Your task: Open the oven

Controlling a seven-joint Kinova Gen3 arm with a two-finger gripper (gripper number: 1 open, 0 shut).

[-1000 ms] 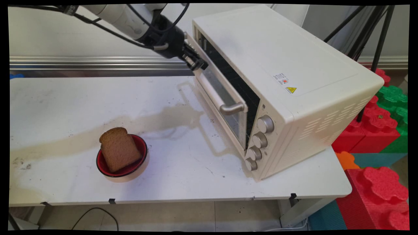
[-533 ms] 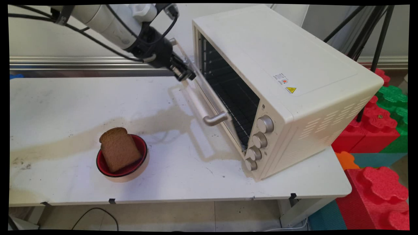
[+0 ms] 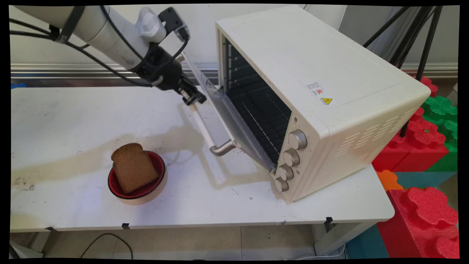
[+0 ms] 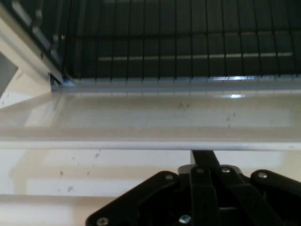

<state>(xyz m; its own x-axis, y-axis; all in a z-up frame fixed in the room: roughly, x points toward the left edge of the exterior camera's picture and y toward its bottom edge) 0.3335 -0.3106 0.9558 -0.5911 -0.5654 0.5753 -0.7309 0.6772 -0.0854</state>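
Cream, black, red and brown on white.
Cream oven (image 3: 329, 84) with black interior, silver knobs (image 3: 297, 139); brown bread (image 3: 133, 167) in red bowl (image 3: 155, 183); stained white table (image 3: 73, 117); black gripper (image 3: 196, 101).

Robot lab, stained white table (image 3: 73, 110), camera tripod legs (image 3: 421, 33), foam blocks (image 3: 425, 209) beside

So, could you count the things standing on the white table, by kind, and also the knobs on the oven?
Ovens: 1
Bowls: 1
Bread slices: 1
Total on the table: 3
Oven knobs: 4
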